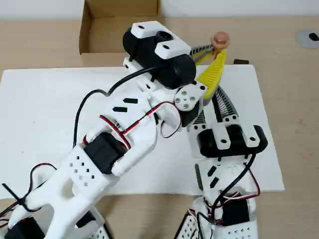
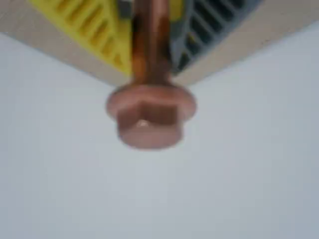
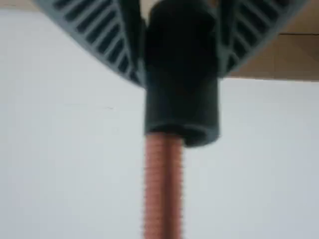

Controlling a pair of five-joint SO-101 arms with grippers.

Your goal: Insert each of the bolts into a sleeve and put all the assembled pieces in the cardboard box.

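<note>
A copper bolt (image 2: 149, 114) is held by its shaft in my left gripper (image 2: 149, 55), between a yellow finger and a grey one, with the flanged head sticking out. From above, the bolt's head (image 1: 220, 40) is past the far right edge of the white mat, at the left gripper (image 1: 214, 51). My right gripper (image 3: 182, 55) is shut on a black sleeve (image 3: 182, 94), and a copper threaded shaft (image 3: 163, 184) sticks out of the sleeve's end. The right arm (image 1: 229, 139) lies under the left arm, which hides the sleeve from above.
The cardboard box (image 1: 89, 30) stands open at the back, left of the grippers. A white mat (image 1: 40, 124) covers most of the wooden table. A small dark object (image 1: 241, 61) lies near the mat's far right corner.
</note>
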